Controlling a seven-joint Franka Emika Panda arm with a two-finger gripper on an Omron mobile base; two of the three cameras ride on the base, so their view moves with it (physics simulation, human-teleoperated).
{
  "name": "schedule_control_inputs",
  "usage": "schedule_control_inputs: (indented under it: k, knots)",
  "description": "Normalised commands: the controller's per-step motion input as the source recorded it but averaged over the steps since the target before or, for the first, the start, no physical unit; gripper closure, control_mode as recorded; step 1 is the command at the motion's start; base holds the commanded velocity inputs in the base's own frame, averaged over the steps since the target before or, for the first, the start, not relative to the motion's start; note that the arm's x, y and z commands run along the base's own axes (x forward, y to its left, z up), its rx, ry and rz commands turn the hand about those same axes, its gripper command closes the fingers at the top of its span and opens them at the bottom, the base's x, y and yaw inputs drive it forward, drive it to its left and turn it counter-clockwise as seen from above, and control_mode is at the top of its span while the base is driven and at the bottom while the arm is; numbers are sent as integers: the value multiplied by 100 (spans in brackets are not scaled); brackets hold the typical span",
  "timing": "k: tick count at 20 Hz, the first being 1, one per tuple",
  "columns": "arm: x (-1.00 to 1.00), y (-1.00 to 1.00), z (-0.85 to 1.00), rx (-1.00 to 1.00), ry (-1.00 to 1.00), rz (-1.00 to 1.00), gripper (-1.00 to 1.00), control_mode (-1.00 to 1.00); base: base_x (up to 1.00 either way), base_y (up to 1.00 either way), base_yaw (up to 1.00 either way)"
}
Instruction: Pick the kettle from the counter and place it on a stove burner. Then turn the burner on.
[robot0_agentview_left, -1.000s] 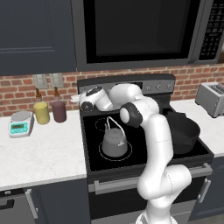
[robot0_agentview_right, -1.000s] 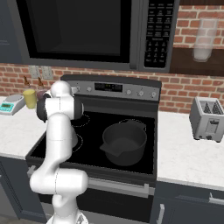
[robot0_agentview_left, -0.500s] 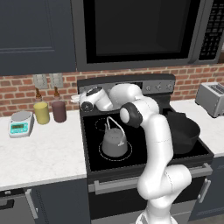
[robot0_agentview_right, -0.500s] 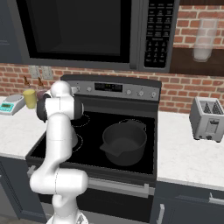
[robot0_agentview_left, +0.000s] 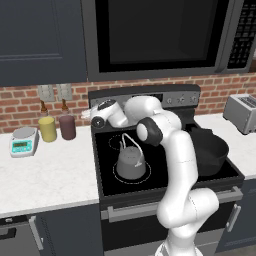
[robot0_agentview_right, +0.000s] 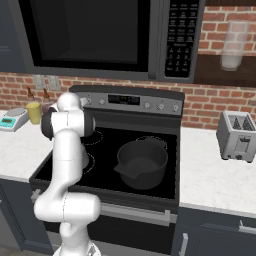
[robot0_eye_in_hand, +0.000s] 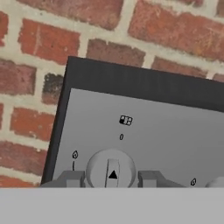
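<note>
kettle (robot0_agentview_left: 131, 162) upright inside large dashed burner ring (robot0_agentview_left: 116, 176) | pincer (robot0_eye_in_hand: 112, 178) part-open, fingers flanking stove knob (robot0_eye_in_hand: 110, 168), contact unclear

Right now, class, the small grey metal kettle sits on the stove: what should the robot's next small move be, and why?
Probably turn the round grey knob. The small grey metal kettle already stands inside the large dashed burner ring, and the gripper has a finger on each side of that knob, whose pointer aims up at the zero mark.
</note>
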Motion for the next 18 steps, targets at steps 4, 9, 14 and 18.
schedule_control_inputs:
  k: [4, 9, 14, 18]
  knots:
    - [0, 0, 0, -18, 0, 0, 100, -100, 0, 0, 0]
    - [0, 0, 0, -16, 0, 0, 100, -100, 0, 0, 0]
    - [0, 0, -1, -14, 0, 0, 100, -100, 0, 0, 0]
    - [0, 0, -1, -14, 0, 0, 100, -100, 0, 0, 0]
